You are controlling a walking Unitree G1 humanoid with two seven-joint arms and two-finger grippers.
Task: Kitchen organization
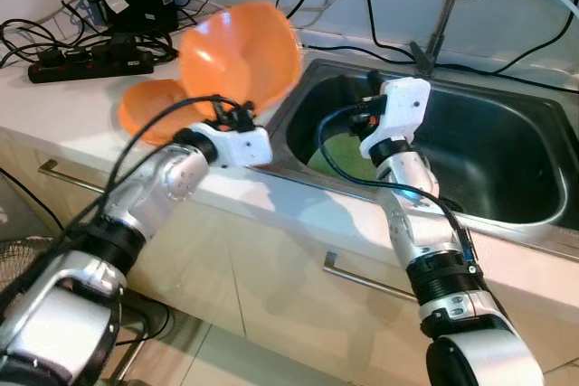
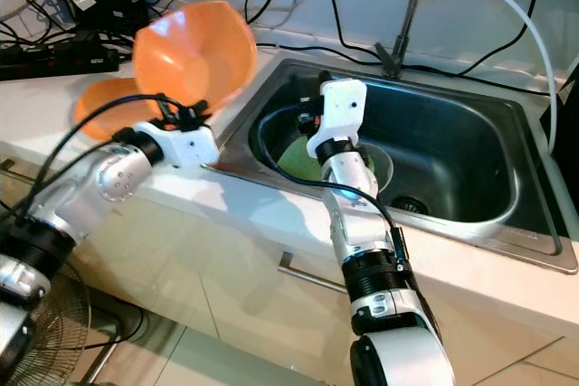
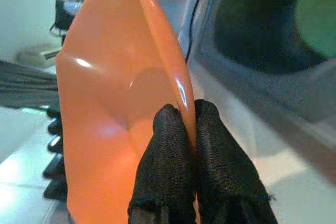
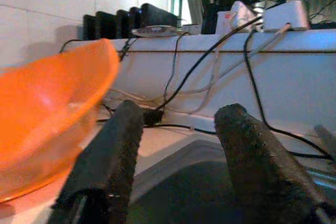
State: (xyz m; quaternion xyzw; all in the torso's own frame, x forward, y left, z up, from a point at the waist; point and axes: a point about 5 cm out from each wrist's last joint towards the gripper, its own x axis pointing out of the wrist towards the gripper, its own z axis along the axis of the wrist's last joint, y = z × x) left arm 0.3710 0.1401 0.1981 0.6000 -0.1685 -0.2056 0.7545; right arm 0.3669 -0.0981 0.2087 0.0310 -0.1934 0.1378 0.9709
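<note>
My left gripper [image 3: 188,111] is shut on the rim of an orange bowl [image 1: 240,56], holding it tilted on edge above the counter by the sink's left rim. A second orange bowl [image 1: 149,106] rests on the counter just behind and below it. In the steel sink [image 1: 507,146] lies a green bowl [image 1: 348,155], partly hidden by my right arm. My right gripper [image 4: 181,124] hovers over the sink's left part, open with nothing between its fingers, pointing toward the back wall.
A faucet [image 1: 448,6] rises behind the sink. A black power strip [image 1: 90,61], adapters and many loose cables crowd the back of the counter. Cabinet fronts with a drawer handle [image 1: 362,277] lie below. A fan [image 2: 54,332] stands on the floor at lower left.
</note>
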